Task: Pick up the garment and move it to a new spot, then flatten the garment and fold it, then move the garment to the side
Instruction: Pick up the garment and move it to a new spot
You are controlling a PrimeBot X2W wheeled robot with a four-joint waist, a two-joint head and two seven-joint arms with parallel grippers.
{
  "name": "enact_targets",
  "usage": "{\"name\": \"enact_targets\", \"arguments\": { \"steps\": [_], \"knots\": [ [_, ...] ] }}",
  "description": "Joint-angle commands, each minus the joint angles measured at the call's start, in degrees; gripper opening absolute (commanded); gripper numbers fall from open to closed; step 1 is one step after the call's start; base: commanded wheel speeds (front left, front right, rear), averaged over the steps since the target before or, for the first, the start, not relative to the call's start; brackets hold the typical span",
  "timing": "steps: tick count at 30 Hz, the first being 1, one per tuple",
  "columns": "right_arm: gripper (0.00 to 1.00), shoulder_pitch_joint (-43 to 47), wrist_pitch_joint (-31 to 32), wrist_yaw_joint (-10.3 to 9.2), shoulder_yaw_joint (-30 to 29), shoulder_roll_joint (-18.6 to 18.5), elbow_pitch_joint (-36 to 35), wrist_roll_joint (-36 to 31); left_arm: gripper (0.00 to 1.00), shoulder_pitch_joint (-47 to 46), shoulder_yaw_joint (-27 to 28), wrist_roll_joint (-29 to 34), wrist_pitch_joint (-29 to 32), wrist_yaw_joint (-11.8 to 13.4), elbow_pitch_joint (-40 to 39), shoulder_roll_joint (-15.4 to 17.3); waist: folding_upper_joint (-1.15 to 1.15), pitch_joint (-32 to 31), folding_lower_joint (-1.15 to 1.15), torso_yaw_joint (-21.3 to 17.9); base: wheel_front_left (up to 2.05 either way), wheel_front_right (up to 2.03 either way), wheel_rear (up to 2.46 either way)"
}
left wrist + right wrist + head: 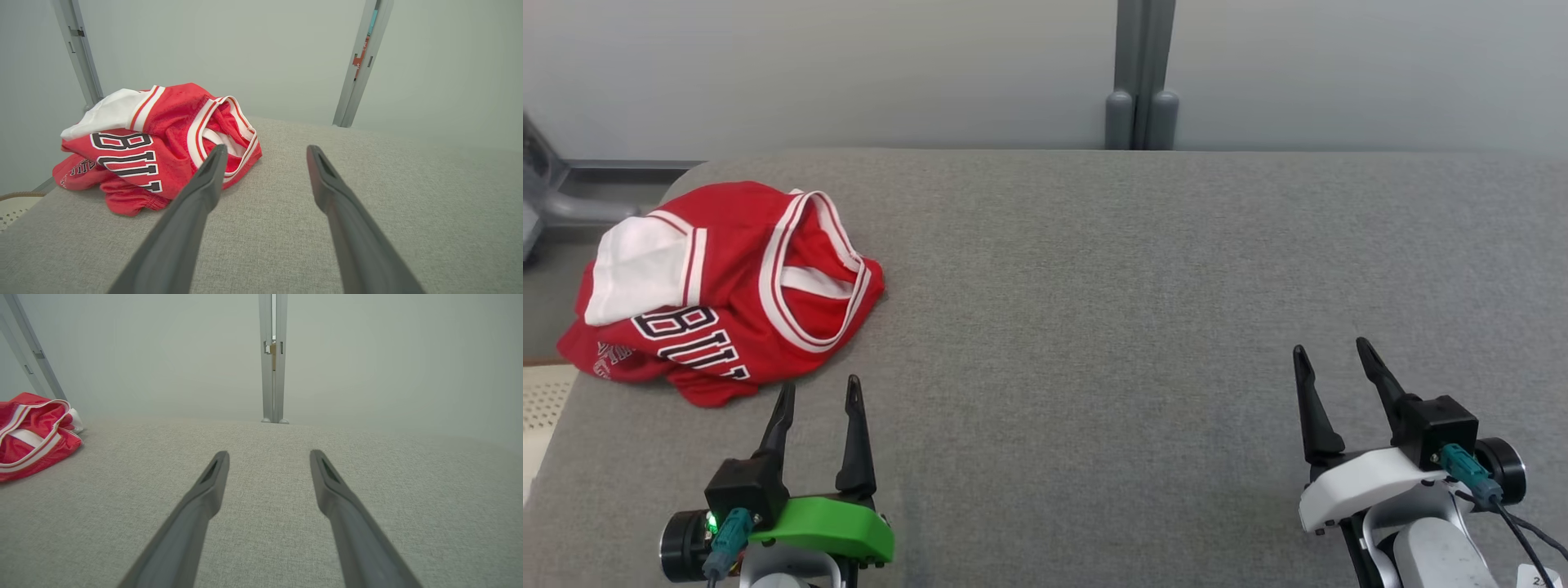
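Observation:
The garment (723,286) is a red jersey with white trim and black lettering, lying crumpled at the far left of the grey padded table (1094,286). It also lies at the left in the left wrist view (163,139) and at the left edge in the right wrist view (32,433). My left gripper (818,390) stands open just in front of the garment's near edge, apart from it, with nothing between its fingers (204,183). At the lower right my right gripper (1331,353) is open and empty over bare table (265,455).
Behind the table stands a pale grey wall with a vertical metal post (1141,73) at the middle. The table's left edge runs close by the garment, with floor and a white basket (539,400) beyond it. Grey cloth stretches from the garment to the right.

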Motion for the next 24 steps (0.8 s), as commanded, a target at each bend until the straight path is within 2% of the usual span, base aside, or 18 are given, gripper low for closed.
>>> {"name": "enact_targets", "arguments": {
  "steps": [1,14,24],
  "knots": [
    [1.00,0.4,-0.4,0.00,-0.1,-0.1,-0.2,-0.2,1.00,-0.4,0.0,-0.2,0.0,0.1,0.2,0.1,0.00,-0.2,0.00,3.6,0.00,0.00,0.00],
    [1.00,0.8,-0.6,-0.01,2.9,-0.2,-0.5,1.6,1.00,1.7,2.8,-0.9,0.0,1.2,-1.1,0.9,0.00,-0.6,0.00,17.6,0.00,0.00,0.00],
    [1.00,1.1,-0.7,-0.01,3.9,-0.2,0.3,2.2,1.00,3.3,3.4,-0.8,0.0,1.7,-1.9,1.7,0.00,-1.3,0.00,24.2,0.00,0.00,0.00]
  ]
}}
